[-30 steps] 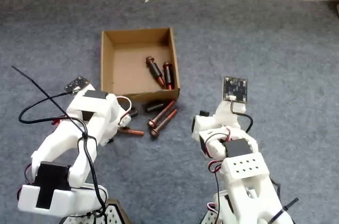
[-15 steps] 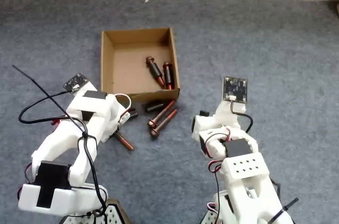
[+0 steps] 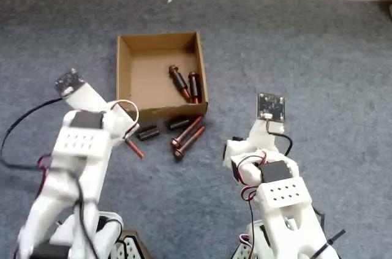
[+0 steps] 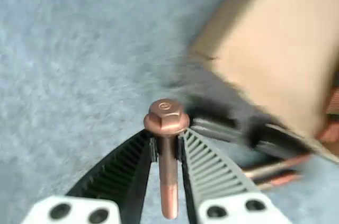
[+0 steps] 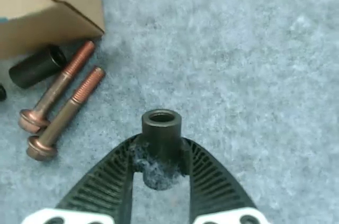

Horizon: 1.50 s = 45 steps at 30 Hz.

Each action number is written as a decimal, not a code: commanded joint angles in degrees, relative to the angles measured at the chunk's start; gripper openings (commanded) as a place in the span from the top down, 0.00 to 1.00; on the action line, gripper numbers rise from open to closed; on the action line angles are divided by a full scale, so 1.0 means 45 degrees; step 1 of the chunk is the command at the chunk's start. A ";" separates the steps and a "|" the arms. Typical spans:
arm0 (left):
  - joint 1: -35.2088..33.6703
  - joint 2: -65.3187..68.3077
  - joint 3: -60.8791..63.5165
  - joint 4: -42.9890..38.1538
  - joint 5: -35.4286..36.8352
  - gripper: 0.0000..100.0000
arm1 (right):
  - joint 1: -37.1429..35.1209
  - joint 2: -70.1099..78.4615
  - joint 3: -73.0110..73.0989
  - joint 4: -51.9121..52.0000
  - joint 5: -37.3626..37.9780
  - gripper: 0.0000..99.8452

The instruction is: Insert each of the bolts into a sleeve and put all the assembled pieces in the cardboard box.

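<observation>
Two assembled pieces [image 3: 179, 82] lie in the cardboard box [image 3: 124, 75] in the high view, with two loose bolts [image 3: 187, 131] on the carpet [image 3: 318, 57] just outside its near wall, heads toward the arms. Left wrist view: the left gripper [image 4: 167, 139] clamps a bolt [image 4: 167, 121] below its hex head, the shaft running back between the fingers. Right wrist view: the right gripper [image 5: 159, 147] grips a black sleeve [image 5: 161, 126], open bore facing the camera.

High view: fixed above the arms' base side, looking down over the grey worktop [image 3: 318, 51] toward the cardboard box [image 3: 122, 72] | Left wrist view: very near, facing out past its tool [image 4: 167, 139] at the box's outer wall | Right wrist view: near, past its tool [image 5: 161, 144], angled down | Shared: box front, loose bolts [image 3: 187, 135] beside it
</observation>
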State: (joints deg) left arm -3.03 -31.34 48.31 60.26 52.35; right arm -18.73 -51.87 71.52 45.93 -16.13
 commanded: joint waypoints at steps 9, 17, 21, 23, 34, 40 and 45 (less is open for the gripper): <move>0.0987 -0.7590 0.2237 -0.0957 -0.2559 0.99 | 0.0068 -0.1729 -0.0205 0.0107 0.0781 1.00; 0.2764 -1.1477 0.4933 -0.2598 -0.3087 0.99 | -0.0088 -0.6457 0.1416 0.0303 0.0821 1.00; 0.3565 -1.4212 0.6847 -0.3184 -0.3849 0.99 | -0.0733 -0.7805 0.2120 0.0303 0.0821 1.00; 0.3643 -1.5756 0.7726 -0.3360 -0.3868 0.99 | -0.1026 -0.8371 0.2393 0.0303 0.0821 1.00; 0.3683 -1.5795 0.8117 -0.4904 -0.3888 0.99 | -0.3507 -1.1985 0.4816 0.0303 0.0821 1.00; 0.3702 -1.5795 0.8117 -0.6076 -0.3888 0.99 | -0.4933 -1.1829 0.5284 0.0303 0.1621 1.00; 0.4991 -1.5795 0.8098 -0.6310 -0.3888 0.99 | -0.5617 -1.1849 0.5871 -0.0947 0.3692 1.00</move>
State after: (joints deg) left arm 14.46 -102.37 85.58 33.80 35.38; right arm -42.55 -104.18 95.43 45.41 -3.82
